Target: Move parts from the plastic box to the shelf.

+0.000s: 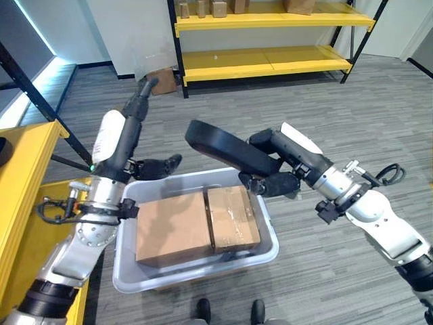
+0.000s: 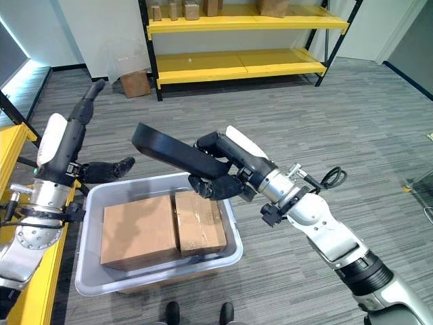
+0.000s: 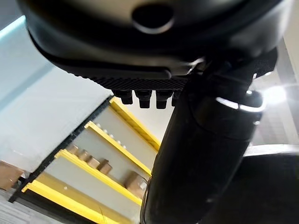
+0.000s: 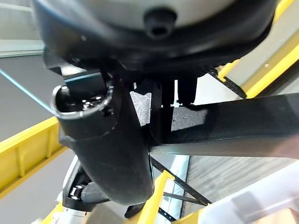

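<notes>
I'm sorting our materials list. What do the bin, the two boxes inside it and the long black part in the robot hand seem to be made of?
Bin: translucent greyish plastic, with a smooth glossy rim. Two boxes: brown cardboard, matte, the smaller one sealed with shiny clear tape. Long black part gripped by the right robot hand: matte black, probably moulded plastic, though coated metal can't be ruled out.

Plastic box (image 1: 127,272): on a cardboard box, nearest the robot. In it: two cardboard boxes side by side, a narrow gap between them — large one (image 1: 173,229) at left, smaller one (image 1: 233,218) at right. Shelf (image 1: 270,61): well behind, small boxes (image 1: 218,8) on its upper board.
</notes>
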Motion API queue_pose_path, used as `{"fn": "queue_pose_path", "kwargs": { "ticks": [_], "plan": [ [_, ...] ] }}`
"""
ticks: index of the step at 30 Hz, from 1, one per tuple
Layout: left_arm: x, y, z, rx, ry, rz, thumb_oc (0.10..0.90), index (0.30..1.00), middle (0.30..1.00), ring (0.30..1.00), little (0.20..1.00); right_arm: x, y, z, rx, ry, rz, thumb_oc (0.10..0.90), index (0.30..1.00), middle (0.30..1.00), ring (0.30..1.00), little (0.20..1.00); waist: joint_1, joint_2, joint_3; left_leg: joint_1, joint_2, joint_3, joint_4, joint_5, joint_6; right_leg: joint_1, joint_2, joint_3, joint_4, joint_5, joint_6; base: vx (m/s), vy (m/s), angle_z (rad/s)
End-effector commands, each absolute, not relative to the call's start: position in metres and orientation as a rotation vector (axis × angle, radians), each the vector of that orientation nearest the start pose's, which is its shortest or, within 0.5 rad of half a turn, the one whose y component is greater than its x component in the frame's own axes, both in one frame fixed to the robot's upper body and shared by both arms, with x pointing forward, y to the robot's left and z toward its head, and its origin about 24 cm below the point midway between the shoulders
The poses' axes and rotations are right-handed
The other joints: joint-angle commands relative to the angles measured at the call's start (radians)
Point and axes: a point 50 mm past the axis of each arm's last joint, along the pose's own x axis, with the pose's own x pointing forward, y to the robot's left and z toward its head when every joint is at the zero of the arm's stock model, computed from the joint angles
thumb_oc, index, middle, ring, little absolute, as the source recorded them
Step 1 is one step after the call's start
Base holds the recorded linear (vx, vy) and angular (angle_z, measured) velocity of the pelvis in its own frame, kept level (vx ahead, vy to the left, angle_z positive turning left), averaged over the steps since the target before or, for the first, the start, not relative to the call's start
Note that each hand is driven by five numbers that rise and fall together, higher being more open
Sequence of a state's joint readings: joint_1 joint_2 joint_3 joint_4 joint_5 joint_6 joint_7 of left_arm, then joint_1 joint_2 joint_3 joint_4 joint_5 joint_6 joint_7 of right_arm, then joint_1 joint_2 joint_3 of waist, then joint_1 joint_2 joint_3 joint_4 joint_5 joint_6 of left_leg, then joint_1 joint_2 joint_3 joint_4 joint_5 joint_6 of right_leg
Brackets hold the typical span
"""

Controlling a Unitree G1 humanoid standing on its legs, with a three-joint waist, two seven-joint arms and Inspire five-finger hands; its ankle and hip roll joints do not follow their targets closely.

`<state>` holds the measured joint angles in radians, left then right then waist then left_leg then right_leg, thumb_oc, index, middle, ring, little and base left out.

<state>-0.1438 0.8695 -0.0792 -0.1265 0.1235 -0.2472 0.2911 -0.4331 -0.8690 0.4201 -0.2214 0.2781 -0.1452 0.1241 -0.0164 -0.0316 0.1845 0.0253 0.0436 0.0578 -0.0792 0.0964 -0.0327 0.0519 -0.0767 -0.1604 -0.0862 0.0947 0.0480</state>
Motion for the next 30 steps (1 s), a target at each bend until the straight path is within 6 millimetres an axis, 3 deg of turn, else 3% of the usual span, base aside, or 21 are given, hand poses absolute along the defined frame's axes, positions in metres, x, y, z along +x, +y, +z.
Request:
{"fn": "queue_pose_path", "kwargs": {
  "ticks": [1,30],
  "plan": [
    [0.267,0.232,0.205,0.903,-0.736,0.013,0.9,1.0,1.0,1.0,1.0,0.272,-0.131,0.219,-0.524,-0.695,0.668,0.4,0.3,0.3,0.3,0.3,-0.002,0.0,-0.156,0.065,0.058,0.02,-0.008,-0.073,-0.034,0.002,-0.079,0.034,0.004,0.004,0.109,0.0,0.002,-0.07],
    [0.29,0.211,0.23,1.072,-0.795,-0.113,0.9,1.0,1.0,1.0,1.0,0.272,-0.12,0.217,-0.496,-0.685,0.74,0.4,0.3,0.3,0.3,0.3,-0.033,-0.004,-0.136,0.059,0.058,0.032,-0.008,-0.075,-0.034,-0.014,-0.079,0.047,0.003,0.009,0.112,0.0,0.0,-0.01]
  ]
}}
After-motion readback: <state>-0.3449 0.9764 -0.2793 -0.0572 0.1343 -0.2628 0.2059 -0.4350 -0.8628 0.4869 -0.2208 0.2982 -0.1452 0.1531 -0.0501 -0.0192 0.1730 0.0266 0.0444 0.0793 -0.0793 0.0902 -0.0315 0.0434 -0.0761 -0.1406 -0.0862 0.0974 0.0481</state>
